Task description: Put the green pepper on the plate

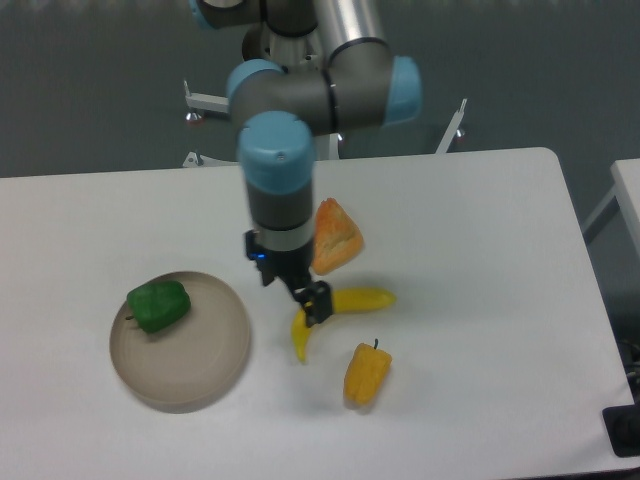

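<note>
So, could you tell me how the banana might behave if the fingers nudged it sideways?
The banana lies flat on its curved side, so it would probably pivot rather than roll. Its skin looks smooth and glossy, so it may slide easily on the table. It looks rigid, unlikely to flop.

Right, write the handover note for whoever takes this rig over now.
Gripper: holds nothing, hangs over the banana; open or shut can't be told from this view.
Green pepper: lying on the plate, toward its upper-left rim, free of the arm.
Plate: at the table's left front.
Done: the pepper is on the plate, released.
Left: nothing for the placement itself; probably just park the arm clear of the banana, the orange wedge and the yellow pepper.
</note>
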